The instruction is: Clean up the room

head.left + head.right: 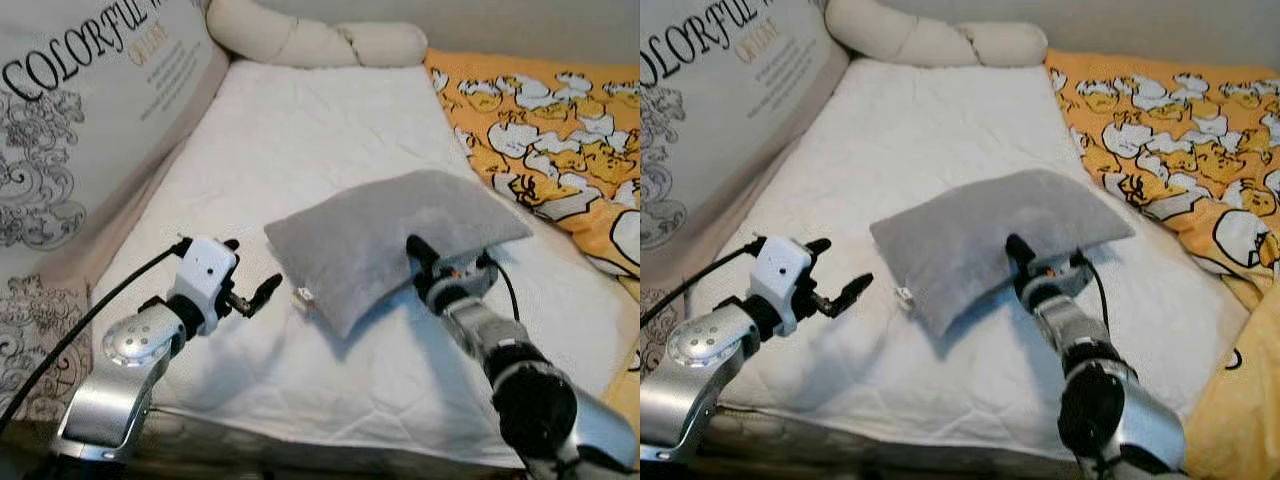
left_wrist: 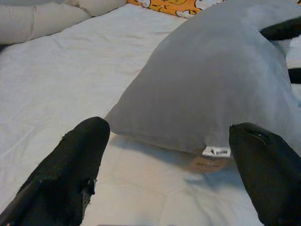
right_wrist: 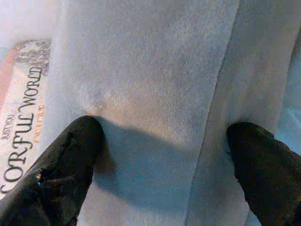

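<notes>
Hovering over the white bed [image 1: 300,130], the left tool [image 1: 262,292] has its fingers spread, gripping nothing, just beside the grey pillow's [image 1: 385,235] tagged corner. That pillow lies across the mattress's middle. On its right side, the right tool [image 3: 164,155] presses its spread fingers against the fabric.

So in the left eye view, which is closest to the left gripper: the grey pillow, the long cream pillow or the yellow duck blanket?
1. Grey pillow, just beside the left gripper.
2. Cream pillow, at the bed's far end.
3. Duck blanket, far right; close call with 2.
</notes>
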`<state>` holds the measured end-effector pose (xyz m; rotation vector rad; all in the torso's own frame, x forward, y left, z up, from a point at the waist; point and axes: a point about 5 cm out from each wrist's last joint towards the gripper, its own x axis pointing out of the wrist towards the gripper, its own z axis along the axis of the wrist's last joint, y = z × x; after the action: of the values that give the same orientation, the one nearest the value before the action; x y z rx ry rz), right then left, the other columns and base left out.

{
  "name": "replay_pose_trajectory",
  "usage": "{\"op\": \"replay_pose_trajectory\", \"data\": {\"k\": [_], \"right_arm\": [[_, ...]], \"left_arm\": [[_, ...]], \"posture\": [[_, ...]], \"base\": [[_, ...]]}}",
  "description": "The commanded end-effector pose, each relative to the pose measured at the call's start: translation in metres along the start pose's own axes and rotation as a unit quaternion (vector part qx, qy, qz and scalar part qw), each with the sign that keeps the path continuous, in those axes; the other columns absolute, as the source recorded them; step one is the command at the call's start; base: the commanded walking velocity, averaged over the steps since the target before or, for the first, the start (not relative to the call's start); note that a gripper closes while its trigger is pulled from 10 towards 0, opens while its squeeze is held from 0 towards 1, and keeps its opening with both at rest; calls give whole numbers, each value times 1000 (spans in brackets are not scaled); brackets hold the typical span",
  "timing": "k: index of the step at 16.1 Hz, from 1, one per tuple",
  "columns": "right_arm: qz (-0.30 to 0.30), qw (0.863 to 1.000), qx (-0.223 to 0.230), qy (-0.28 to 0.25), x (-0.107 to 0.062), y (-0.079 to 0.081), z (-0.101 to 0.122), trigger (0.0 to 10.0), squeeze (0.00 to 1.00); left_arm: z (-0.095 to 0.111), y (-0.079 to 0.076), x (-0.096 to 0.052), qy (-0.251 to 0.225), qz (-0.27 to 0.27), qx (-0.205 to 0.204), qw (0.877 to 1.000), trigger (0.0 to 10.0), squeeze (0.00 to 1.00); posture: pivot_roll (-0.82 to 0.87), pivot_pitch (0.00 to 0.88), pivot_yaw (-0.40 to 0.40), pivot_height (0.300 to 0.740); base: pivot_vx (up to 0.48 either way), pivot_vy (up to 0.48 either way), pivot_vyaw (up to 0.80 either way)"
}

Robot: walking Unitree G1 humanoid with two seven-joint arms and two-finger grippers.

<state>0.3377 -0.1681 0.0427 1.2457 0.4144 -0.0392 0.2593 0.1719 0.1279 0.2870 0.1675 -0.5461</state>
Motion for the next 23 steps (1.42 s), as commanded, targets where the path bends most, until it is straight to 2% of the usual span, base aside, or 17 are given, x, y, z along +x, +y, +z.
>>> {"op": "replay_pose_trajectory", "data": {"k": [1, 2, 3, 4, 8, 14, 23], "right_arm": [[-12, 1000, -12, -8, 2, 4, 2, 10000, 0], [-34, 999, -32, -18, 3, 4, 4, 9922, 0], [-43, 998, -37, -24, 4, 4, 5, 3765, 0], [-54, 997, -44, -25, 4, 4, 4, 0, 0], [-71, 996, -40, -24, 7, 7, 0, 0, 0], [-57, 997, -48, -25, 10, 15, 0, 0, 0], [-57, 997, -55, -22, 11, 18, 1, 0, 0]], "left_arm": [[5, 1, 0, -3, -4, 9, 1000, 10000, 0], [5, 1, 0, -4, -6, 10, 1000, 10000, 0], [5, 0, 0, -3, -8, 10, 1000, 10000, 0], [5, -1, 0, -2, -15, 10, 1000, 10000, 0], [0, -3, 0, 10, -32, 13, 999, 10000, 0], [1, -4, 3, 10, -41, 19, 999, 10000, 0], [0, -5, 4, 13, -40, 18, 999, 10000, 0]], "posture": [[151, 0, -5, 740], [151, 0, -4, 740], [151, 0, -4, 740], [152, 0, -5, 740], [149, 0, -6, 740], [145, 0, -3, 740], [155, 0, -11, 740]], "base": [[0, 0, 0], [0, 0, 0], [0, 0, 0], [0, 0, 0], [0, 0, 0], [0, 0, 0], [0, 0, 0]]}}
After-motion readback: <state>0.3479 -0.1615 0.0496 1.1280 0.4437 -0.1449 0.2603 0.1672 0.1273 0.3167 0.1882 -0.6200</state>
